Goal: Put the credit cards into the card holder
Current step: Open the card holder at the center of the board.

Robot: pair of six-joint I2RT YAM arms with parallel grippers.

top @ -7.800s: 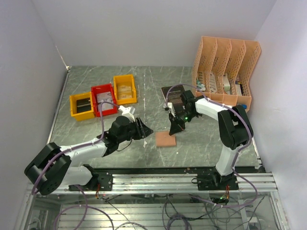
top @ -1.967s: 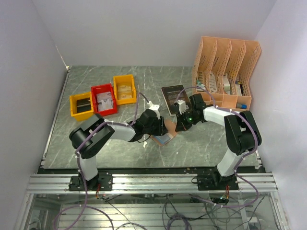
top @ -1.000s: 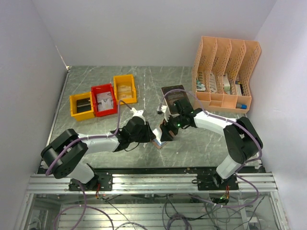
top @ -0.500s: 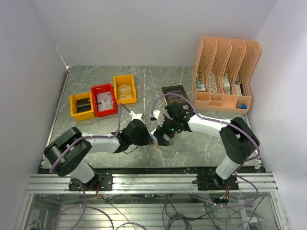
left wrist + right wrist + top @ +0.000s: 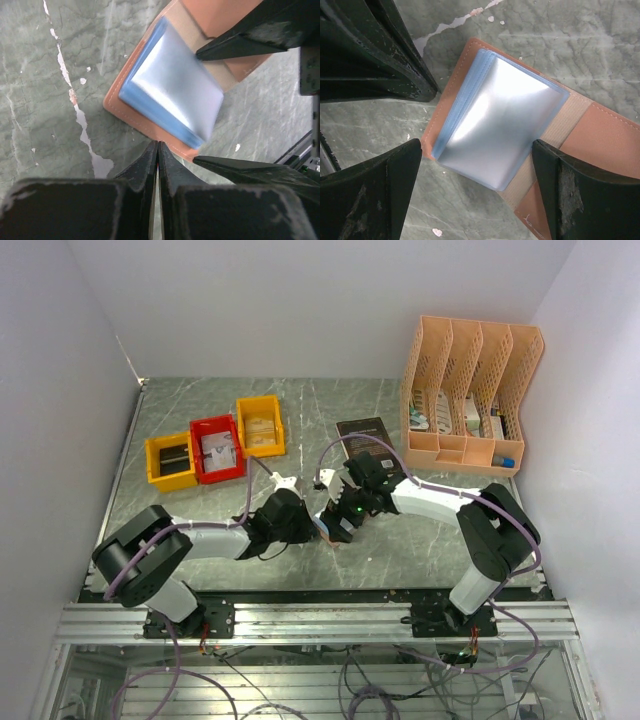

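Looking down from above, we find the card holder [image 5: 605, 140] lying open on the table [image 5: 420, 540] between the two arms — some seconds back it lay there as a plain tan rectangle. Its stack of clear sleeves [image 5: 502, 125] is now bared and rests on one leather half. Within the last second the left gripper [image 5: 158, 146] has gone from partly apart to fully pinched. Its fingers press together with nothing between them, the tips just beside the holder's edge; whether they touch it we cannot tell. The right gripper [image 5: 477, 147] has spread wide and straddles the sleeves without gripping them. We judge the opening step done and the holder ready for loading — yet no credit cards show near it, so fetching one likely comes next.
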